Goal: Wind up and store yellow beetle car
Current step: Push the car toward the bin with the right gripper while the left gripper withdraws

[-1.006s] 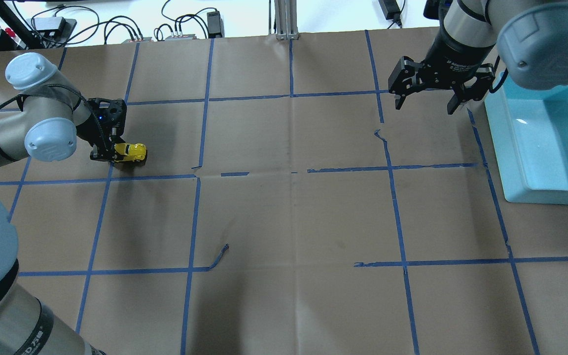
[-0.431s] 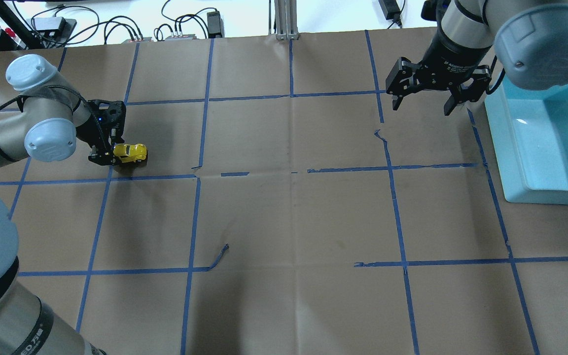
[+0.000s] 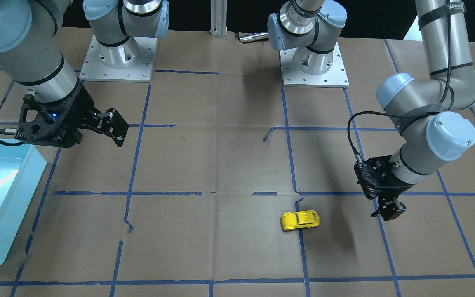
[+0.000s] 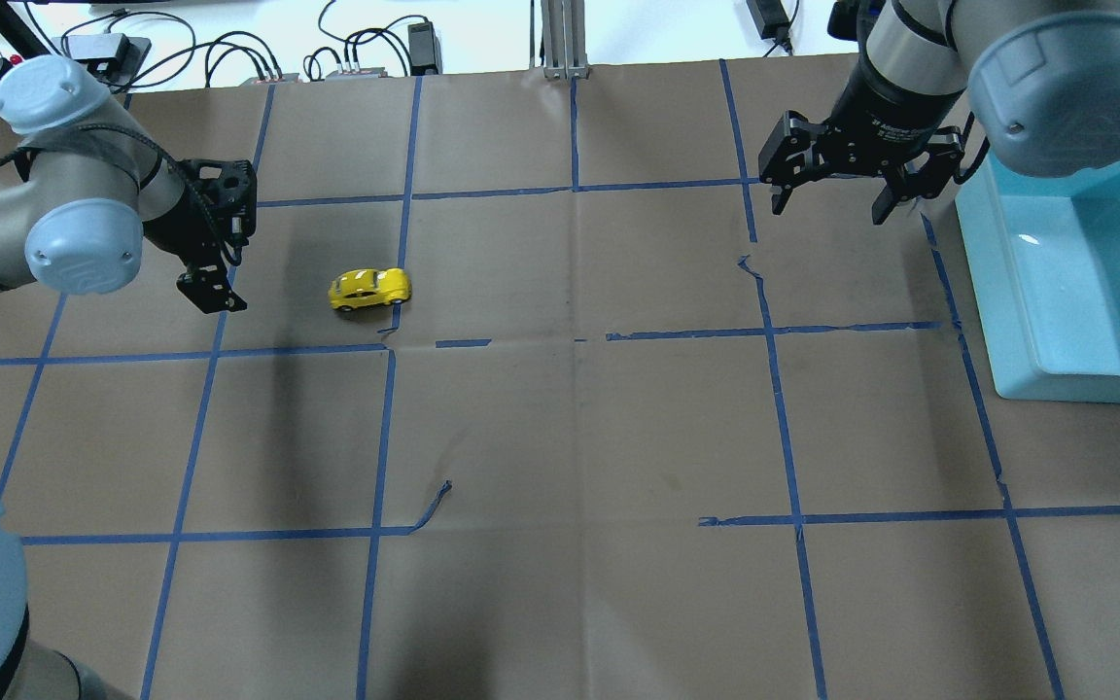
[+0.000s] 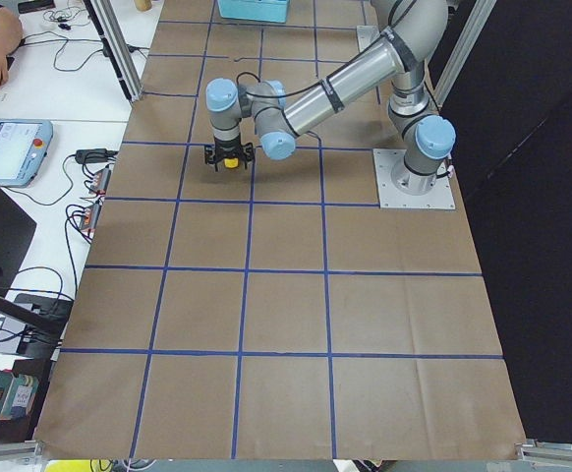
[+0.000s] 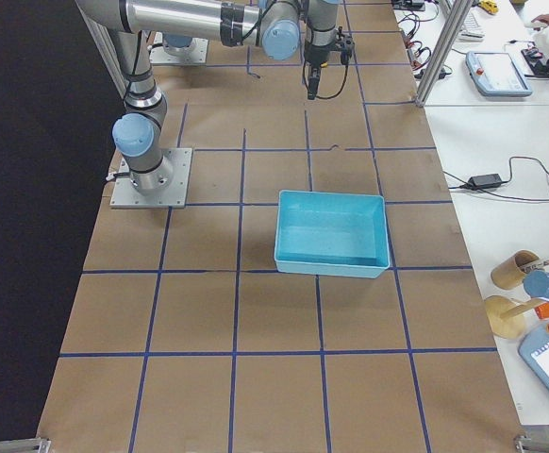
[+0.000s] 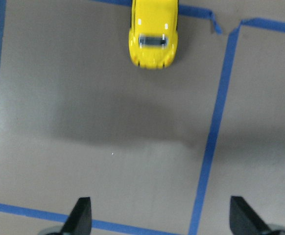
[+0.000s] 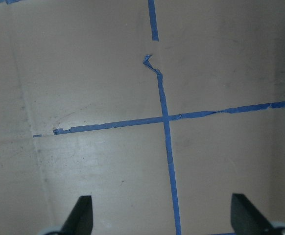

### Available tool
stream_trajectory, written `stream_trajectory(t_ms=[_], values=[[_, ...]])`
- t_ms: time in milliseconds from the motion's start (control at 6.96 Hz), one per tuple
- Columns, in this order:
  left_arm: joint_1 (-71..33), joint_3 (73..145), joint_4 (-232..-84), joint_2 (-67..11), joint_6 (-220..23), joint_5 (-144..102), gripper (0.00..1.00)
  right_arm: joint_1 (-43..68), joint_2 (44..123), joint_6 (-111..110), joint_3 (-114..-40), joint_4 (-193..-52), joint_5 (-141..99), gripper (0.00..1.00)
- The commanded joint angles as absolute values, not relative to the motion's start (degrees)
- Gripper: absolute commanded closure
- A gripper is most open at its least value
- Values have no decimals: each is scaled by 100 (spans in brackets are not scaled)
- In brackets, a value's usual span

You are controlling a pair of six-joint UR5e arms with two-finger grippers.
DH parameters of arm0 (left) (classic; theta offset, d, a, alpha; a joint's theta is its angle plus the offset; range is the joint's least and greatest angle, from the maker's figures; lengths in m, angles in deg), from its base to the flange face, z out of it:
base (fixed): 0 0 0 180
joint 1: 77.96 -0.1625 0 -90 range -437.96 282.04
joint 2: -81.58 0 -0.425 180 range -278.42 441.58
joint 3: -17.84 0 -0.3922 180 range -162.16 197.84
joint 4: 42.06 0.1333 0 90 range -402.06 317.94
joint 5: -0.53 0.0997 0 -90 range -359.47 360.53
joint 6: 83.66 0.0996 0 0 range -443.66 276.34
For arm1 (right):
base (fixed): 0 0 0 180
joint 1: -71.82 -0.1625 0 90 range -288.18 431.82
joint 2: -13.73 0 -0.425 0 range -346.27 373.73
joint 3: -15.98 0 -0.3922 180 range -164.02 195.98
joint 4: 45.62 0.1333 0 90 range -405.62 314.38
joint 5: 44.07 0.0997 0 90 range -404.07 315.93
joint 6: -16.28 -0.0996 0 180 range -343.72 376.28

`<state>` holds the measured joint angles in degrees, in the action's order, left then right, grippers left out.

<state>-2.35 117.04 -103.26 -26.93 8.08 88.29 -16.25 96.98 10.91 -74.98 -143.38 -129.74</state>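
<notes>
Brown paper gridded with blue tape covers the surface [image 4: 570,428], and over it our left pincer [image 7: 160,218] hangs released, jaws wide, holding nothing. Ahead of it, clear of the fingertips, the yellow beetle car [image 4: 370,288] stands on its wheels beside a tape crossing. We judge it light, hard, glossy and apt to roll, so we would take it across the flanks, low on the body. Our right pincer [image 4: 829,207], likewise spread and empty, hovers near the blue bin [image 4: 983,272].
</notes>
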Motion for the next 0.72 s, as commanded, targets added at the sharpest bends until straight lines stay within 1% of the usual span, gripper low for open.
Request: stream_trajectory(t_ms=[0,144,287,575], values=[[533,11192,-11521,-1830,-1900,8859,0,-1634,9705,1074,-7499,-14344,-12967,0],[745,10858,-12049,-1705,-2854,8894,0,-1634,9705,1074,-7507,-14335,-12967,0],[800,10654,-12211,-1669,-3917,8877,0,-1634,9705,1074,-7507,-14335,-12976,0],[818,10573,-12361,-1537,-6656,8868,0,-1634,9714,1074,-7534,-14335,-12976,0]])
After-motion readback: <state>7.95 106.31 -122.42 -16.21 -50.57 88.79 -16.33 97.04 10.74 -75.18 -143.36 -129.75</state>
